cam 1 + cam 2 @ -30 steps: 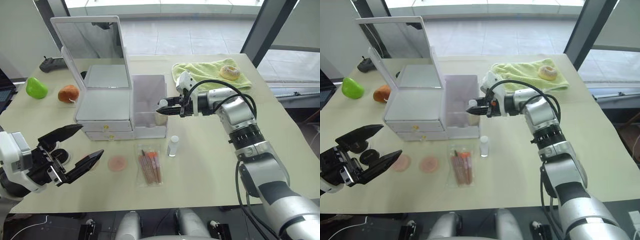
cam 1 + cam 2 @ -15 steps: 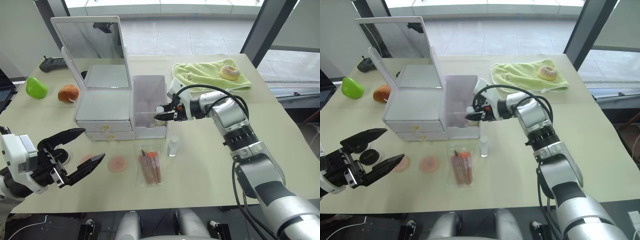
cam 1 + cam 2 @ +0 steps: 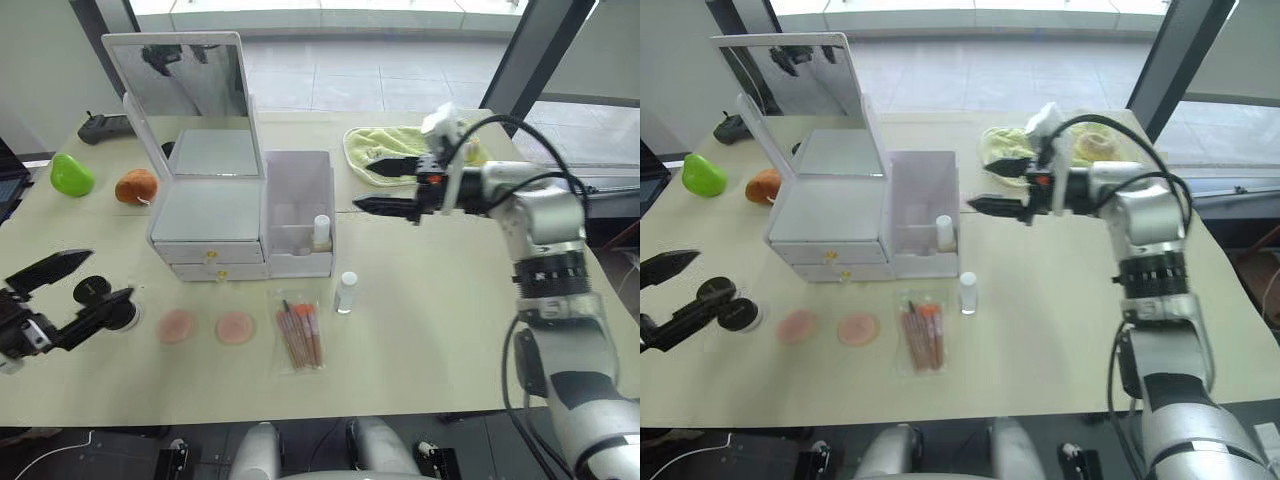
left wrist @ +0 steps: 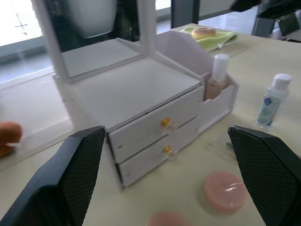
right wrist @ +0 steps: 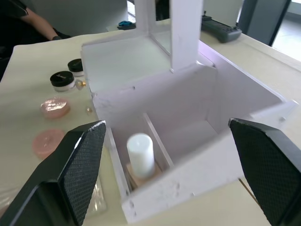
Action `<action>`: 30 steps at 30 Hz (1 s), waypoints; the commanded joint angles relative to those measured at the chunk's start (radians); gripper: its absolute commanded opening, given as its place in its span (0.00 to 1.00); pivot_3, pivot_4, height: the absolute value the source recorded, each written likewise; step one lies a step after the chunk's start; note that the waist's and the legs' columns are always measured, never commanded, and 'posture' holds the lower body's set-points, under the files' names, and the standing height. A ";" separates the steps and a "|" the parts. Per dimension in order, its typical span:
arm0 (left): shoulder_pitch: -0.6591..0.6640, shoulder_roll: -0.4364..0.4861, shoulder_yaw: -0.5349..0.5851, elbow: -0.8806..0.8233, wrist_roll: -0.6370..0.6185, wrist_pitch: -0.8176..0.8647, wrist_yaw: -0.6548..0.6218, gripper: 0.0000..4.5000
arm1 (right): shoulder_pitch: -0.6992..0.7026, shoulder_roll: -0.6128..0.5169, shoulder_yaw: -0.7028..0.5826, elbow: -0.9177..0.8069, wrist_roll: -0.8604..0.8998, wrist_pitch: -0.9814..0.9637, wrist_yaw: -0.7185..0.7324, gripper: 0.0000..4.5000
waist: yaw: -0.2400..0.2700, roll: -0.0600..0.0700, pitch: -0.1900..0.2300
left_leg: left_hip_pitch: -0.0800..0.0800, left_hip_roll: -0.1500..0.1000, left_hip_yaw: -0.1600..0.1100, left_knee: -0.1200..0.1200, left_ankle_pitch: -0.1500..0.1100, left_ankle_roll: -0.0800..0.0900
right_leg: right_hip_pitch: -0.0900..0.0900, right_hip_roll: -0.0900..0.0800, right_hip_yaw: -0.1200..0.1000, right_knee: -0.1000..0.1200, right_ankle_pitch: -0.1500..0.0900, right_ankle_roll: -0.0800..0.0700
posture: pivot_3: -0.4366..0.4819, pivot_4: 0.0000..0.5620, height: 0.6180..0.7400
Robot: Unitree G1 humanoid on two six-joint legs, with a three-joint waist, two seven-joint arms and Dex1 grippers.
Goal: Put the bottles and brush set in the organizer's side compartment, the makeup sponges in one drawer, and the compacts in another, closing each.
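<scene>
Head pair high over the table; wrist cameras near, sharing the organizer (image 4: pixel 141 113).

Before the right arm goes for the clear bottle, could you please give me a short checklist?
1. Right gripper open and empty: ok.
2. Peach-beige bottle upright inside the side compartment: ok.
3. Clear bottle upright on the table, nothing touching it: ok.
4. Brush set lying apart from the clear bottle: ok.
5. Left gripper open, well away from the right arm's path: ok.
6. Both drawers shut: ok.
</scene>
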 commanded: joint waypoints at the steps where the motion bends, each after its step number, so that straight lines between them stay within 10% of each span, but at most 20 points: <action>1: 0.019 0.055 0.052 0.129 0.081 -0.037 -0.032 1.00 | 0.025 -0.079 -0.100 0.021 0.014 -0.015 -0.050 0.99 | -0.001 0.000 0.000 | 0.000 0.000 0.000 0.000 0.000 0.000 | 0.000 0.000 0.000 0.000 -0.003 0.002 | 0.48 0.27 1.00; 15: -0.078 0.174 -0.012 0.363 0.197 -0.021 -0.078 1.00 | 0.254 -0.250 -0.184 0.075 0.021 -0.080 -0.027 0.99 | -0.009 0.000 -0.001 | 0.001 0.002 0.004 -0.002 0.000 0.000 | 0.000 -0.001 0.002 0.002 -0.001 0.007 | 0.48 0.27 1.00; 30: -0.316 0.202 -0.260 -0.084 -0.062 0.227 -0.118 1.00 | 0.249 -0.215 -0.169 -0.356 0.287 0.240 0.008 0.99 | -0.007 0.001 -0.001 | 0.000 0.001 0.003 -0.002 0.000 0.000 | 0.002 0.000 0.001 0.001 0.001 0.010 | 0.48 0.27 1.00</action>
